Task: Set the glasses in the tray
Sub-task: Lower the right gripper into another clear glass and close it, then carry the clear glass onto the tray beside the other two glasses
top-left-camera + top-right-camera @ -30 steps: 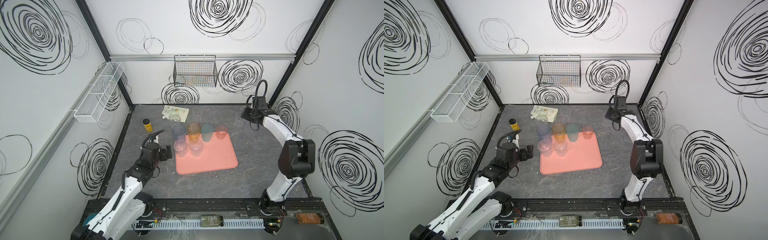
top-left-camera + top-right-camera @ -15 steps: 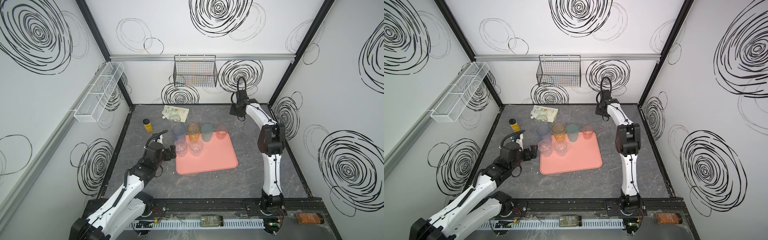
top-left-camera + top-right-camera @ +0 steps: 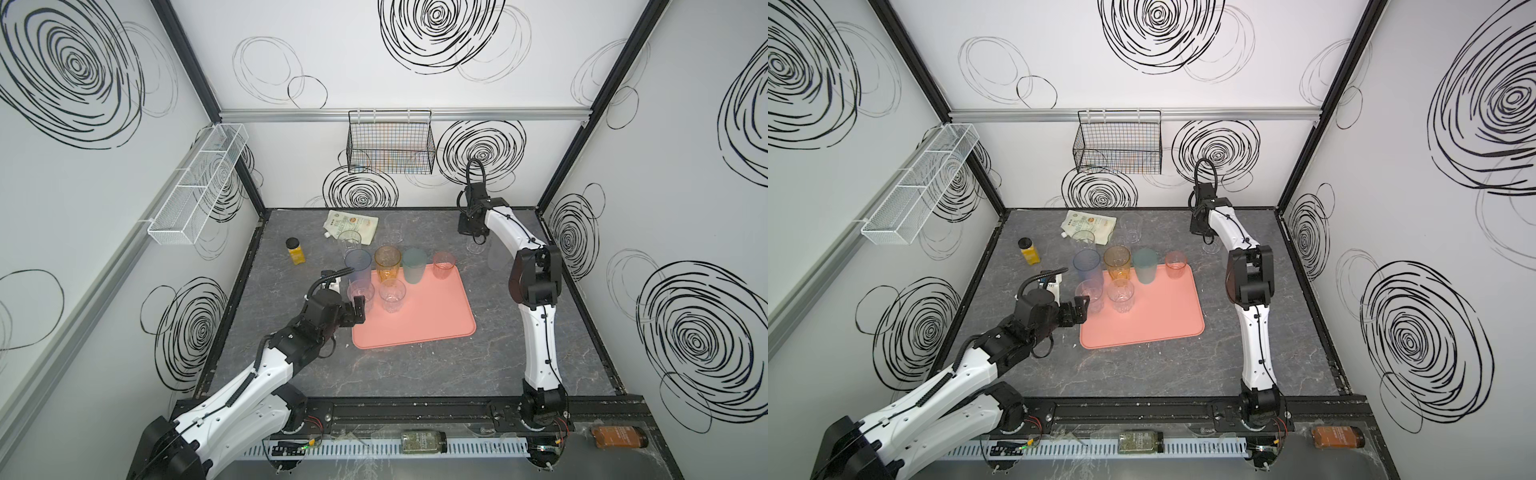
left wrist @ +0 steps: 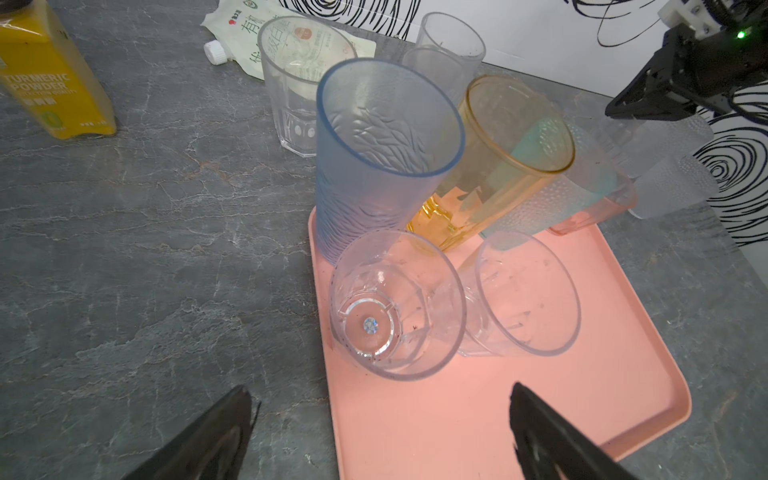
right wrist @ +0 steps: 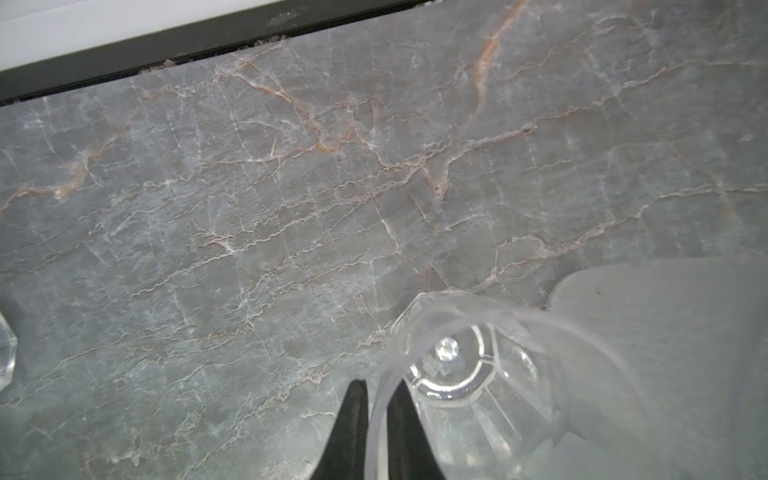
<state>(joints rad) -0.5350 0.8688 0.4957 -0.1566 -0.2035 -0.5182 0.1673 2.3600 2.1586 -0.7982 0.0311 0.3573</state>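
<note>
Your salmon-pink tray is partly filled.
You see a blue tumbler, amber tumbler, teal tumbler and pink tumbler upright along its far edge, two short clear glasses just in front; a clear faceted glass stands well off it.

The left arm and the right arm are built alike: smooth, rounded white link shells joined by chunky black joint housings, with small dark screws dotting the covers and thin black cables clipped along them. A black cable loop crowns the right wrist, a ribbed black hose the left, and a green light glows on the right wrist's black body. The left end effector and the right end effector are matt black, each with two flat fingers tapering to narrow tips.
</note>
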